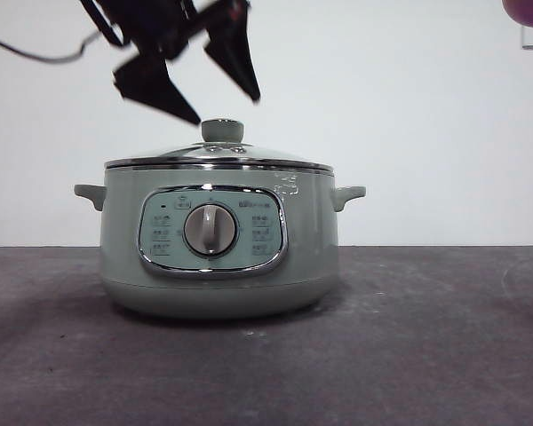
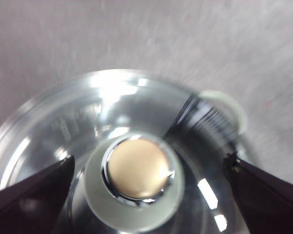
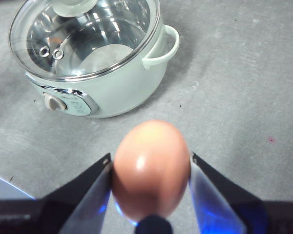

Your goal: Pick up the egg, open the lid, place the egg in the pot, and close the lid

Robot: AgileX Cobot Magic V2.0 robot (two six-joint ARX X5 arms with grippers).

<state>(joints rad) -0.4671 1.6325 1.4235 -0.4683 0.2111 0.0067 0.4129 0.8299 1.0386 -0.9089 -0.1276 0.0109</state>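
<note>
My left gripper [image 1: 222, 93] hung over lid [image 1: 218, 155] knob [image 2: 136, 187] on pot [image 1: 218, 248], jaws apart. Right gripper [image 3: 151, 170] clamped egg [image 3: 151, 168], off beside pot. Best centre on knob, descend, grip squarely.

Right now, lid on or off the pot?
On. The lid sits flat on the pot rim; left gripper open above its knob.

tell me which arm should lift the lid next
Left. Its gripper hangs open just above the lid, fingers either side of the knob. The right gripper is off to the pot's side, full with the egg.
</note>
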